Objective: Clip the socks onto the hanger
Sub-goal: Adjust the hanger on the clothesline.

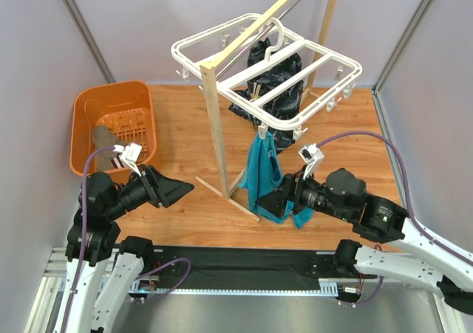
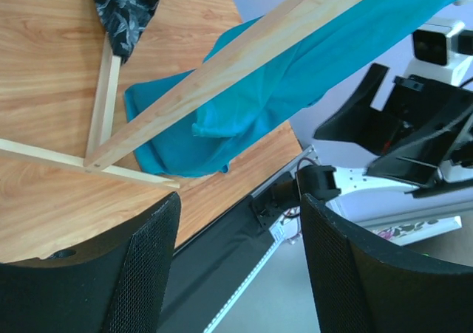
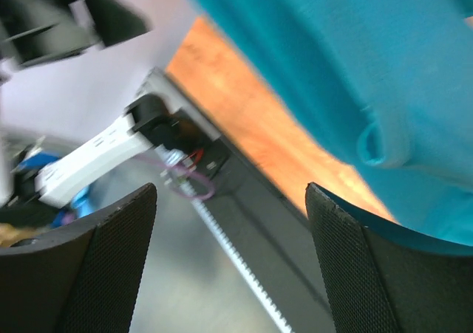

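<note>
Left gripper [image 1: 185, 190] and right gripper [image 1: 267, 202] stand wide and empty, as the sock [image 1: 102, 136] awaits pickup in the left basket [image 1: 111, 89].

No writing, brand, number or sign can be read in any of the three views. In the left wrist view, a small speckled patch on the white arm housing [image 2: 392, 233] may be a label, but it is too small and blurred to make out.
</note>
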Motion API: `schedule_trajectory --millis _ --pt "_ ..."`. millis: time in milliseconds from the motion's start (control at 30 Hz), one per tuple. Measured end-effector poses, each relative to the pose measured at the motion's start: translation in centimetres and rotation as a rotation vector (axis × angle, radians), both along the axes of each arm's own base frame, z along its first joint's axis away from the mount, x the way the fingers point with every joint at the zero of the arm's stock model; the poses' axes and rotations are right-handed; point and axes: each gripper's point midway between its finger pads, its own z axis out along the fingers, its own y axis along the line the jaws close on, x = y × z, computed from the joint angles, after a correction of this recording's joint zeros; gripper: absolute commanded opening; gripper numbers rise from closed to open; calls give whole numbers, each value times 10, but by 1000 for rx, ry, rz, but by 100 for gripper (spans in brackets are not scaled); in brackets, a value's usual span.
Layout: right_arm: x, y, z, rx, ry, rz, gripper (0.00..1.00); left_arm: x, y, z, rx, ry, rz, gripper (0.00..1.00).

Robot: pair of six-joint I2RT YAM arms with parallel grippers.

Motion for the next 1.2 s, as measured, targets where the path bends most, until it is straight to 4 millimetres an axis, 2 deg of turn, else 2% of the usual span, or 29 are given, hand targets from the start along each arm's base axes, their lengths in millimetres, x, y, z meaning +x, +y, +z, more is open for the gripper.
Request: schedule_trajectory --millis 67,233,333,367,467,567,700,833,900,1000,1200 --pt "12 3 -9 -45 -14 -72 84 0 -2 5 -17 -11 -12 73" --pt "54 -6 -36 -153 -29 -313 81 -1 -6 7 -47 -6 -35 73" --pt "73 -12 -53 -203 -34 -427 74 -2 -7 6 -52 -1 -39 73" --pt "78 -14 -57 -214 -37 -458 69 -2 -7 6 -54 0 -39 73" --pt "88 -21 -67 -227 -46 -532 60 -3 -7 7 -59 -3 -43 73" --pt "95 -30 -68 -216 -65 -597 54 -3 -8 9 -65 -8 -48 71" --pt "98 -43 -60 -194 -90 -653 57 -3 -8 11 -68 -15 -51 71" --pt "98 -47 -53 -178 -109 -653 56 -3 -9 12 -73 -16 -58 70" --pt "96 -42 -52 -175 -115 -624 55 -3 -11 19 -93 -26 -72 66" --pt "90 -24 -51 -164 -130 -523 56 -6 -17 33 -149 -51 -114 65" --pt "76 34 -53 -131 -138 -271 55 -13 -26 63 -238 -87 -198 60"
